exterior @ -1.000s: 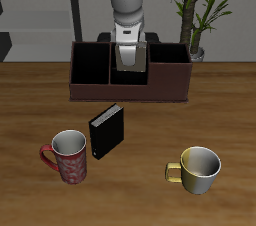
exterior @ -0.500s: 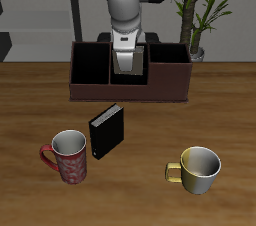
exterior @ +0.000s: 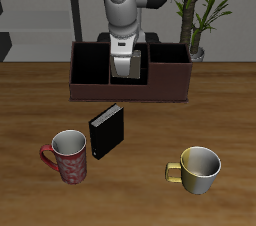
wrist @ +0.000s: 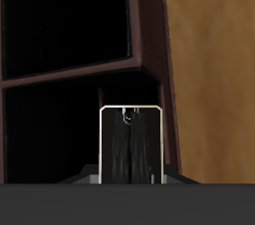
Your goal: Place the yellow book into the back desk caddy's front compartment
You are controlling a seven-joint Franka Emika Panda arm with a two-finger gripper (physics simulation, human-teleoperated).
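Exterior view: gripper (exterior: 126,67) low over back desk caddy (exterior: 128,73)'s middle; yellow book partly visible; grip cannot be told. Black book (exterior: 107,130) stands nearer the front.

Wrist view: a pale-edged upright slab, probably the yellow book (wrist: 129,145), above the front compartment (wrist: 60,129). Lower, release squarely; lift straight.

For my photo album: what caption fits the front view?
Robot gripper lowered over the back desk caddy, black book and two mugs in front.

Counted on the wooden table (exterior: 30,90): one long dark reddish-brown box caddy (exterior: 128,92) beneath the gripper, one thick black book (exterior: 107,131) upright just in front of it, two mugs farther forward — one red patterned (exterior: 67,157), one yellowish (exterior: 198,168). One potted green plant (exterior: 197,10) behind.
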